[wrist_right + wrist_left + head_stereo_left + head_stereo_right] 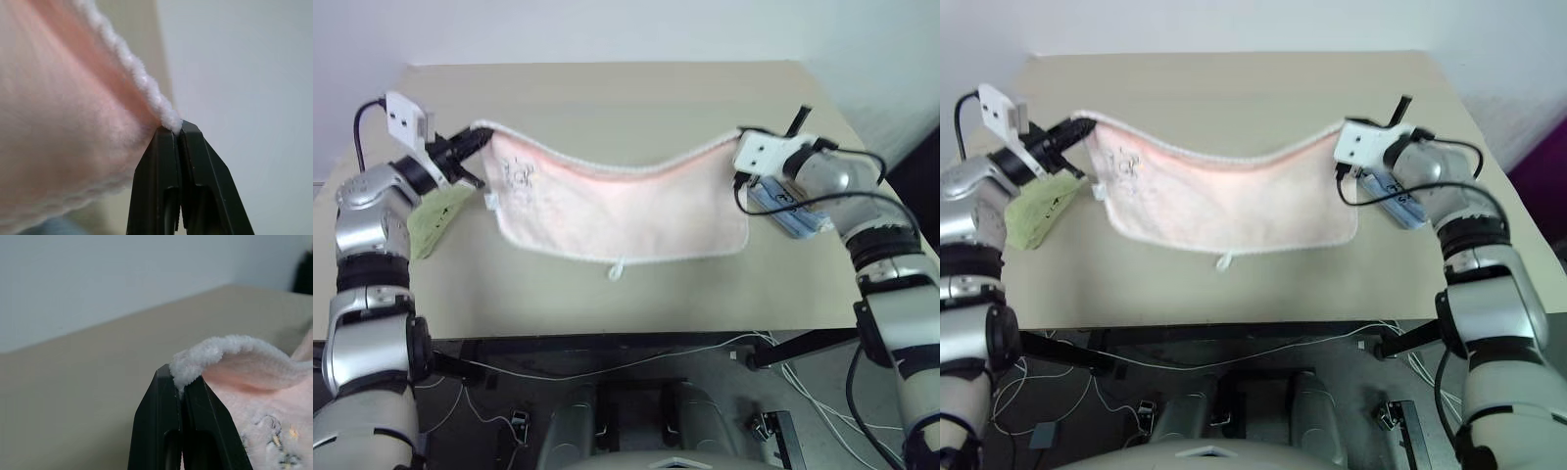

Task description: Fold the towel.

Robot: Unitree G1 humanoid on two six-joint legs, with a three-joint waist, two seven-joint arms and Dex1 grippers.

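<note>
Beige table (607, 108) before a pale wall. The towel (626, 211) hangs between the tools, sagging mid-span: left tool (182, 382) and right tool (177, 131) each clenched on an upper corner; its lower edge apparently touches the table.

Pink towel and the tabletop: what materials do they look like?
Towel: looks like soft terry cloth, matte; fuzzy looped white trim shows at the left pincer, and it sags between its held corners. Table: smooth, matte beige surface, probably laminate or painted board; can't tell which.
</note>
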